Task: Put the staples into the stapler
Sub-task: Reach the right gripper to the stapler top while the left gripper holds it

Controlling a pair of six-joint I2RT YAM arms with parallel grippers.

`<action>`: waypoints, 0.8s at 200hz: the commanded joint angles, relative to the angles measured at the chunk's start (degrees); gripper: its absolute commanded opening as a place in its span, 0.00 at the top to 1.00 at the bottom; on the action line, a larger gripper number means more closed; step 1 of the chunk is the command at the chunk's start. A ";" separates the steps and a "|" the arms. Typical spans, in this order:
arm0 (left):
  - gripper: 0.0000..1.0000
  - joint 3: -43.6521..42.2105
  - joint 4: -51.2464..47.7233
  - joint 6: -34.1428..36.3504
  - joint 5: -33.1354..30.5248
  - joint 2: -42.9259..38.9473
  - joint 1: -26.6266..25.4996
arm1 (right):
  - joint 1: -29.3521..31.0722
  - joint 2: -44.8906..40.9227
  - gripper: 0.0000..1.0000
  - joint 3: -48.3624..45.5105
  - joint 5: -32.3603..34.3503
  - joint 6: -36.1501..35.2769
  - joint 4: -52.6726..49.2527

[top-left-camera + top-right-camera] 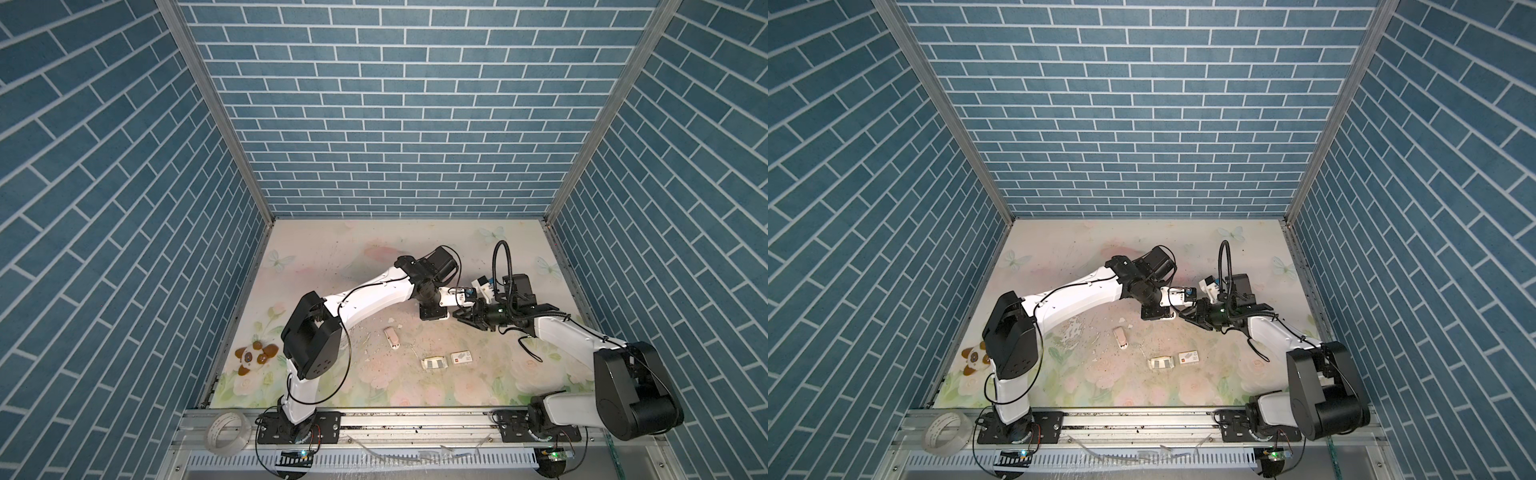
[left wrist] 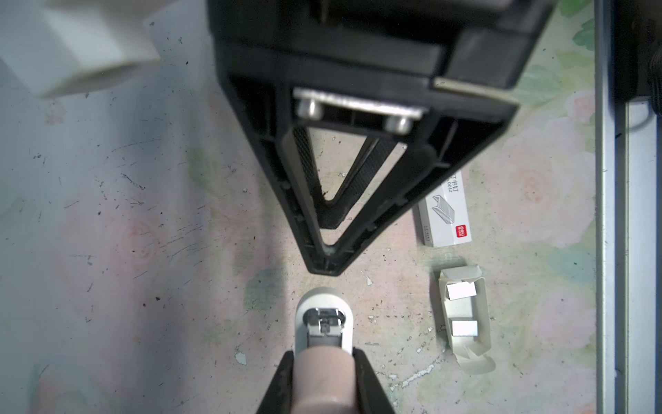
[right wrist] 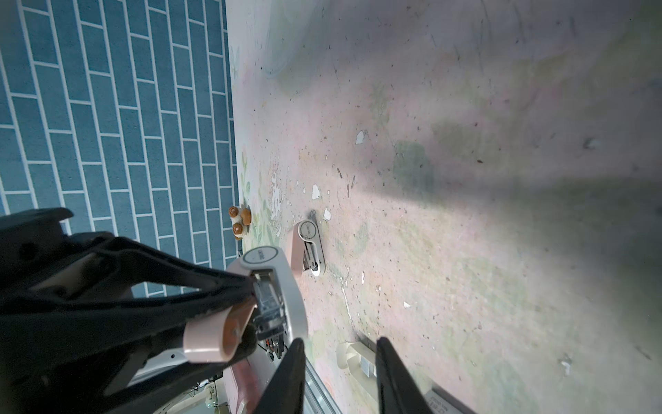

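While the left gripper [image 2: 324, 355] clamped the opened stapler [image 2: 324, 320] off the table [image 2: 143, 215], the right gripper [image 3: 340, 342] faced it, jaws apart and empty; the staples [image 2: 464, 328] lay in their white tray [image 2: 482, 312] on the table, but the right gripper stayed up by the stapler, its jaws closing there; the box [image 2: 446, 215] beside the tray bore a red "deli" mark and "0012".
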 commanded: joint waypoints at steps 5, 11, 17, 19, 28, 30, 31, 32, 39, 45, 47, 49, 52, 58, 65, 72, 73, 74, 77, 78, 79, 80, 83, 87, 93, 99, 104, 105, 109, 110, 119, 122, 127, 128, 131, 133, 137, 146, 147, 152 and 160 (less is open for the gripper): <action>0.96 -0.64 0.21 -0.61 0.45 -1.13 -0.36 | 0.49 0.55 0.67 1.68 -0.85 0.73 1.57; 0.96 -0.67 0.33 -0.70 0.45 -1.15 -0.37 | 0.50 0.55 0.68 1.77 -0.85 0.73 1.46; 0.96 -0.64 0.41 -0.71 0.49 -1.23 -0.44 | 0.59 0.47 0.68 1.71 -0.90 0.80 1.48; 0.96 -0.63 0.42 -0.71 0.41 -1.21 -0.45 | 0.58 0.47 0.68 1.75 -0.93 0.81 1.48; 0.97 -0.70 0.59 -0.79 0.55 -1.21 -0.46 | 0.67 0.38 0.69 1.72 -0.95 0.81 1.33; 0.97 -0.69 0.66 -0.79 0.60 -1.21 -0.46 | 0.71 0.38 0.69 1.73 -0.98 0.75 1.31; 0.96 -0.66 0.67 -0.79 0.61 -1.21 -0.50 | 0.73 0.38 0.69 1.70 -0.96 0.78 1.31; 0.96 -0.64 0.68 -0.79 0.62 -1.21 -0.52 | 0.70 0.38 0.69 1.68 -0.95 0.76 1.26; 0.96 -0.69 0.76 -0.79 0.46 -1.21 -0.63 | 0.75 0.31 0.69 1.71 -0.95 0.73 1.13; 0.97 -0.72 0.92 -0.79 0.30 -1.21 -0.71 | 0.76 0.21 0.69 1.64 -0.94 0.73 1.04; 0.96 -0.76 0.94 -0.79 0.30 -1.21 -0.70 | 0.76 0.14 0.70 1.60 -0.90 0.73 1.00; 0.96 -0.73 0.93 -0.79 0.26 -1.21 -0.72 | 0.80 0.08 0.70 1.61 -0.86 0.73 0.96; 0.97 -0.72 0.94 -0.72 0.27 -1.16 -0.76 | 0.84 -0.03 0.70 1.53 -0.87 0.73 0.95; 0.97 -0.83 0.99 -0.71 0.17 -1.14 -0.81 | 0.84 -0.30 0.70 1.50 -0.69 0.81 0.96; 0.97 -0.83 1.08 -0.60 -0.04 -1.04 -0.89 | 0.90 -0.65 0.70 1.30 -0.59 0.84 0.96; 0.97 -0.89 1.19 -0.67 -0.20 -1.08 -0.90 | 1.00 -0.83 0.70 1.23 -0.39 0.90 0.95; 0.97 -0.89 1.24 -0.69 -0.19 -1.10 -0.90 | 1.01 -0.84 0.70 1.19 -0.36 0.90 0.95; 0.97 -0.94 1.19 -0.70 -0.18 -1.11 -0.90 | 1.01 -0.85 0.70 1.17 -0.38 0.90 0.95; 0.97 -0.97 1.28 -0.70 -0.17 -1.10 -0.90 | 1.02 -0.85 0.70 1.18 -0.41 0.91 0.96; 0.97 -1.02 1.29 -0.66 -0.17 -1.11 -0.90 | 1.02 -0.85 0.70 1.21 -0.41 0.91 0.96; 0.97 -1.04 1.29 -0.60 -0.17 -1.11 -0.90 | 1.02 -0.85 0.70 1.22 -0.41 0.95 0.95; 0.97 -1.06 1.30 -0.61 -0.21 -1.12 -0.90 | 1.06 -0.85 0.70 1.18 -0.41 0.93 0.95; 0.97 -1.20 1.30 -0.57 -0.19 -1.15 -0.89 | 1.11 -0.85 0.70 1.18 -0.41 0.95 0.82; 0.97 -1.23 1.34 -0.57 -0.25 -1.12 -0.92 | 1.11 -0.85 0.70 1.15 -0.46 0.94 0.86; 0.97 -1.36 1.45 -0.48 -0.46 -1.21 -0.96 | 1.20 -0.94 0.70 1.18 -0.34 0.99 0.93; 0.97 -1.54 1.60 -0.44 -0.70 -1.21 -0.98 | 1.28 -1.02 0.70 1.16 -0.18 0.99 0.96; 0.97 -1.64 1.71 -0.44 -0.78 -1.21 -0.92 | 1.28 -1.11 0.70 1.17 -0.13 1.08 1.03; 0.97 -1.66 1.77 -0.44 -0.82 -1.21 -0.96 | 1.33 -1.11 0.70 1.20 -0.09 1.08 1.03; 0.97 -1.77 1.82 -0.43 -0.94 -1.21 -0.97 | 1.37 -1.12 0.70 1.27 -0.11 1.15 1.08; 0.97 -1.77 1.83 -0.44 -0.95 -1.21 -0.93 | 1.41 -1.12 0.70 1.25 -0.08 1.16 1.11; 0.97 -1.94 1.86 -0.35 -1.05 -1.19 -0.97 | 1.52 -1.12 0.71 1.30 -0.06 1.08 1.04; 0.98 -1.99 1.88 -0.43 -1.13 -1.20 -0.98 | 1.54 -1.12 0.71 1.27 0.06 1.10 1.04; 0.98 -2.03 1.98 -0.51 -1.14 -1.17 -0.99 | 1.55 -1.12 0.71 1.23 0.19 1.09 1.04; 0.98 -2.03 1.95 -0.47 -1.14 -1.19 -0.99 | 1.55 -1.12 0.71 1.23 0.20 1.13 1.04; 0.98 -2.03 1.92 -0.50 -1.14 -1.20 -0.99 | 1.56 -1.04 0.71 1.23 0.28 1.09 1.04; 0.98 -2.03 1.96 -0.48 -1.07 -1.23 -0.99 | 1.59 -1.03 0.71 1.21 0.35 1.08 1.11; 0.98 -2.06 1.94 -0.52 -1.01 -1.21 -0.94 | 1.63 -0.90 0.71 1.07 0.36 1.08 1.20; 0.98 -2.04 1.99 -0.59 -0.81 -1.34 -1.07 | 1.76 -0.54 0.71 1.04 0.30 1.08 1.30; 0.98 -2.04 2.00 -0.56 -0.80 -1.36 -1.03 | 1.79 -0.48 0.71 1.00 0.30 1.08 1.30; 0.98 -2.03 2.00 -0.70 -0.64 -1.46 -1.07 | 1.81 -0.27 0.72 1.00 0.35 1.07 1.38; 0.98 -2.03 2.13 -0.76 -0.53 -1.62 -1.07 | 1.98 0.02 0.72 0.89 0.39 1.09 1.47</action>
